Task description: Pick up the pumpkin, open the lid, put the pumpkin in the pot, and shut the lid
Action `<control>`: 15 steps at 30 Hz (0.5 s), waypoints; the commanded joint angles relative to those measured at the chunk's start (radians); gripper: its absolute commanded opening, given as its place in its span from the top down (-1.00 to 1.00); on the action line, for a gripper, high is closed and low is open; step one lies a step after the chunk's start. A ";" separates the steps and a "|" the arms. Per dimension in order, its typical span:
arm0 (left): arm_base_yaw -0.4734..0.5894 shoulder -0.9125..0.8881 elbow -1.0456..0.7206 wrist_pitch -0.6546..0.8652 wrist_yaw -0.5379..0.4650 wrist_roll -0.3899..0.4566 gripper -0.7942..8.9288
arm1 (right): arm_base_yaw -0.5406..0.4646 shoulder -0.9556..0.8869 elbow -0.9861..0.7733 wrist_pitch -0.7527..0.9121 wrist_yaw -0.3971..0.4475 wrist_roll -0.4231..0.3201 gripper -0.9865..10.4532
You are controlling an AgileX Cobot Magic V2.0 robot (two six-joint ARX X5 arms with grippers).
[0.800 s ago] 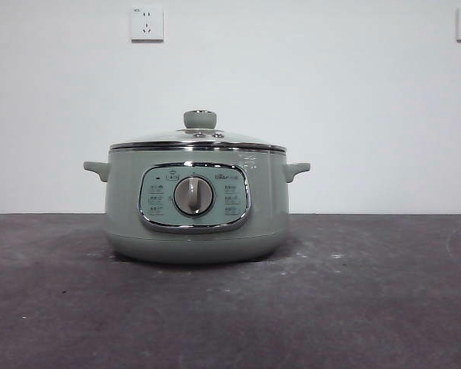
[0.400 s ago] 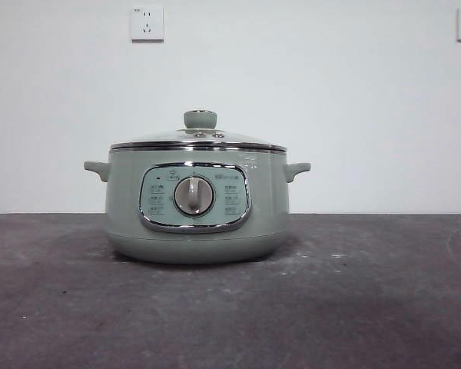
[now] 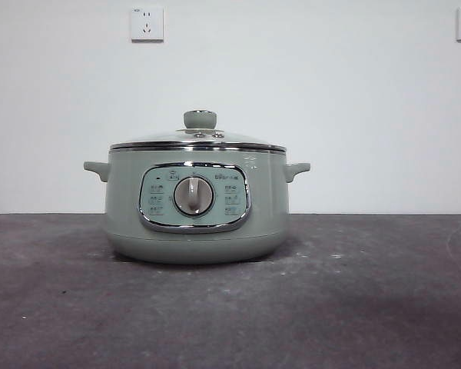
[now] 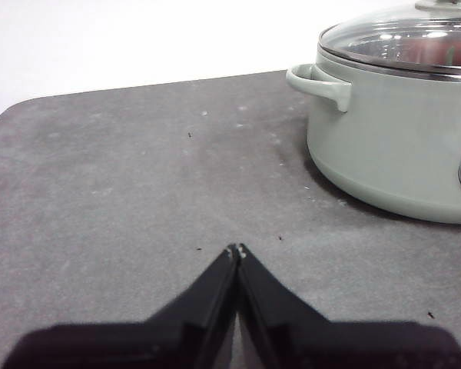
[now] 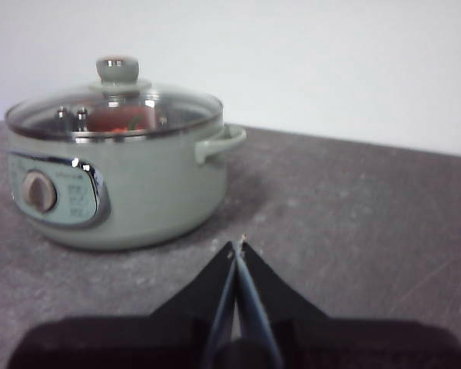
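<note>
The sage-green pot stands in the middle of the table with the glass lid seated on it, knob upright. Through the glass in the right wrist view I see the orange pumpkin inside the pot; the left wrist view shows an orange blur under the lid. My left gripper is shut and empty, off to one side of the pot. My right gripper is shut and empty, off to the pot's other side. Neither gripper shows in the front view.
The dark grey table runs out on both sides of the pot. A white wall with two sockets stands behind. The table's rounded far corner shows in the left wrist view.
</note>
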 commanded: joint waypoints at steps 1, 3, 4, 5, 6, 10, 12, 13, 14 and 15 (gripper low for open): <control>0.002 -0.003 -0.017 0.003 0.002 -0.010 0.84 | 0.000 -0.004 -0.009 -0.007 0.005 0.014 0.83; 0.002 -0.003 -0.017 0.003 0.002 -0.010 0.84 | 0.000 -0.004 -0.009 -0.024 0.006 0.012 0.83; 0.002 -0.003 -0.017 0.003 0.002 -0.010 0.84 | 0.000 -0.004 -0.009 -0.038 0.006 0.012 0.83; 0.002 -0.003 -0.017 0.003 0.002 -0.010 0.84 | 0.000 -0.004 -0.009 -0.055 0.006 0.012 0.83; 0.002 -0.003 -0.017 0.003 0.002 -0.010 0.84 | 0.000 -0.004 -0.009 -0.079 0.005 0.009 0.83; 0.002 -0.003 -0.017 0.003 0.002 -0.010 0.84 | 0.001 -0.004 -0.009 -0.119 0.002 0.002 0.83; 0.002 -0.003 -0.017 0.003 0.002 -0.010 0.84 | 0.001 -0.004 -0.009 -0.118 0.003 0.002 0.83; 0.002 -0.003 -0.017 0.003 0.002 -0.010 0.84 | 0.001 -0.004 -0.009 -0.117 0.004 0.005 0.83; 0.002 -0.003 -0.017 0.003 0.002 -0.010 0.84 | 0.002 -0.004 -0.009 -0.117 0.002 0.020 0.83; 0.002 -0.003 -0.017 0.003 0.002 -0.010 0.84 | 0.002 -0.004 -0.009 -0.116 0.002 0.022 0.83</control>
